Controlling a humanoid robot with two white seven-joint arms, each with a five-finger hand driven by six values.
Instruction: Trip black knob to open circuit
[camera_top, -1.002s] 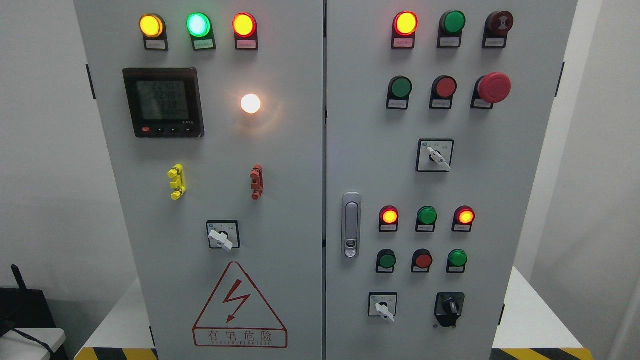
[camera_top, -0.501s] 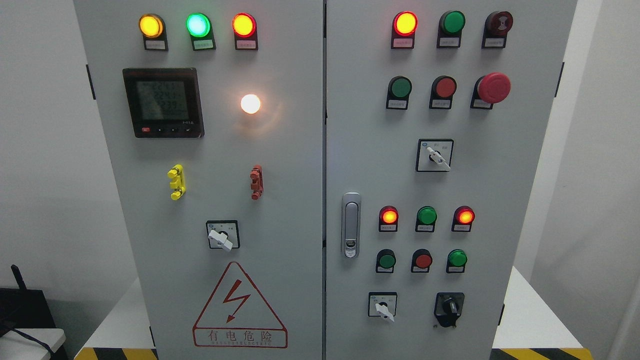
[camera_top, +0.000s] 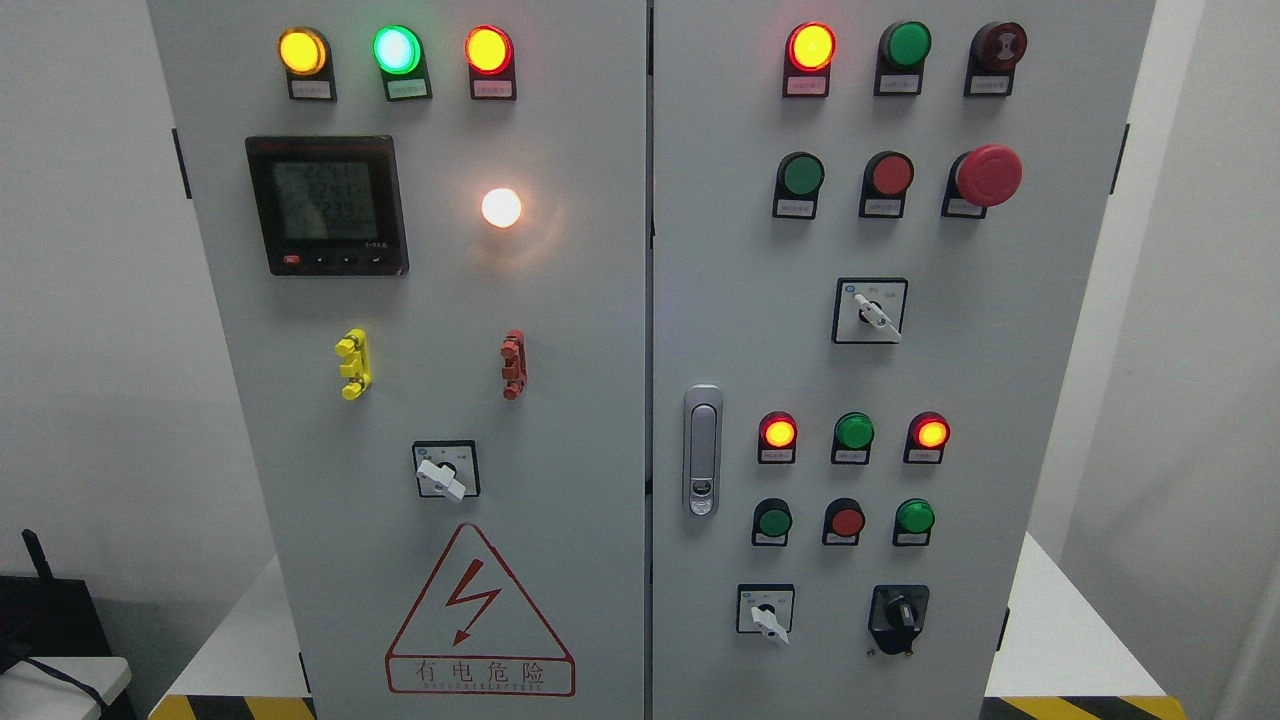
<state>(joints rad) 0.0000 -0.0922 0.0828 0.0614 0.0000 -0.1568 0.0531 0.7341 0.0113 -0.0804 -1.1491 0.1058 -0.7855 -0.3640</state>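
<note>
So this is a straight-on look at a grey two-door electrical cabinet (camera_top: 560, 300), and neither robot hand is anywhere in the shot, so I can't tell whether they're spread or curled. The black knob (camera_top: 900, 616) sits way down at the lower right of the right door, on a black mount, with its handle pointing roughly straight up and down. Just to its left is a white-handled selector switch (camera_top: 767, 612) on a square plate, handle angled down to the right. Above those two there's a row of three small buttons, green, red, green (camera_top: 846, 520), and above that three indicator lamps (camera_top: 853, 433) where the two outer ones glow red-orange and the middle green one looks unlit. The silver door latch (camera_top: 702, 450) is on the left edge of that door. Higher up there's another white selector (camera_top: 871, 311), a big red mushroom button (camera_top: 988, 175), and a lit red lamp (camera_top: 811, 46) at the top. On the left door: a digital meter (camera_top: 327, 205) with its screen on, a glowing white lamp (camera_top: 501, 207), yellow, green and red lamps lit along the top, and a red lightning warning triangle (camera_top: 480, 612) near the bottom.
</note>
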